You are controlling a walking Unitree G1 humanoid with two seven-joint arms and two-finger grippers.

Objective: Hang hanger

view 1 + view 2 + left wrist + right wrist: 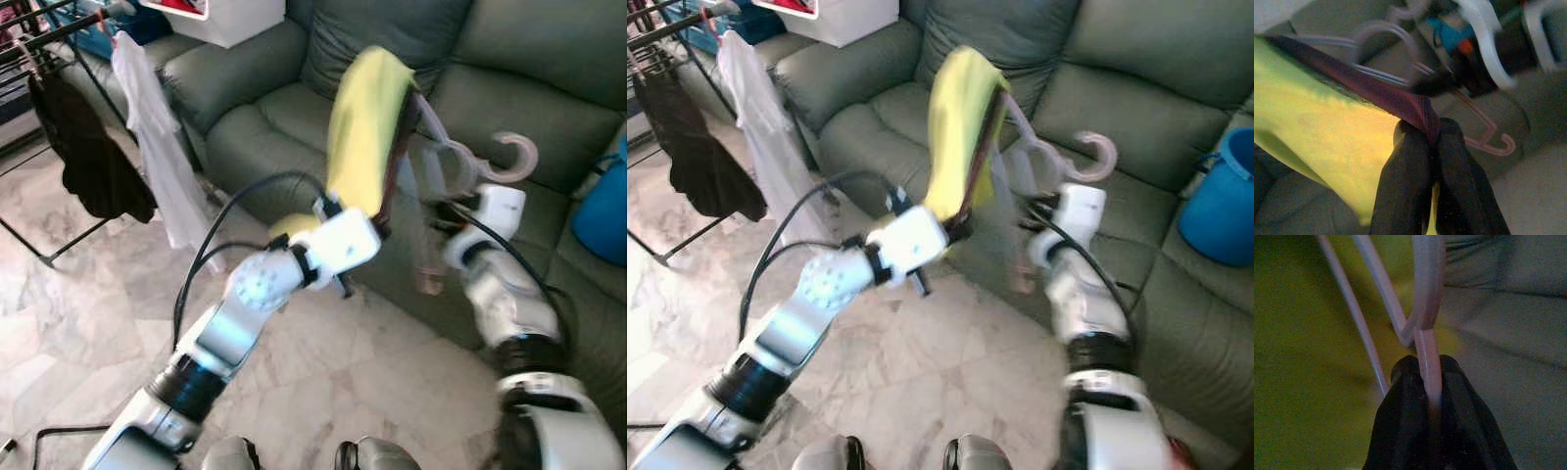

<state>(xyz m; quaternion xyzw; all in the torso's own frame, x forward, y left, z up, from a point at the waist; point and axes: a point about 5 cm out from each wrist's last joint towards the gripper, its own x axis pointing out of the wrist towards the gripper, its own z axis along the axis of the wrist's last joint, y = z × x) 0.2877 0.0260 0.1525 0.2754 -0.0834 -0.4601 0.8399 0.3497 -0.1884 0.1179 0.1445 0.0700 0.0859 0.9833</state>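
We judge the task roughly midway: the pale pink plastic hanger (460, 162) is lifted in front of the grey-green leather sofa (265, 108), but has not reached the black metal drying rack (39, 39) at far left, where a dark garment (93, 162) and a white garment (157, 157) already hang. Our right gripper (1427, 377) pinches one of the hanger's shoulder arms near the neck between its pressed-together fingers, hook pointing up and right. Our left gripper (1432, 137) clamps the dark maroon hem of the yellow cloth garment (362, 127), held just left of the hanger. The garment is not seated on the hanger's shoulders; one is bare, and whether the other is too is hard to make out. The blue plastic bucket (1220, 201) at right is cut off.
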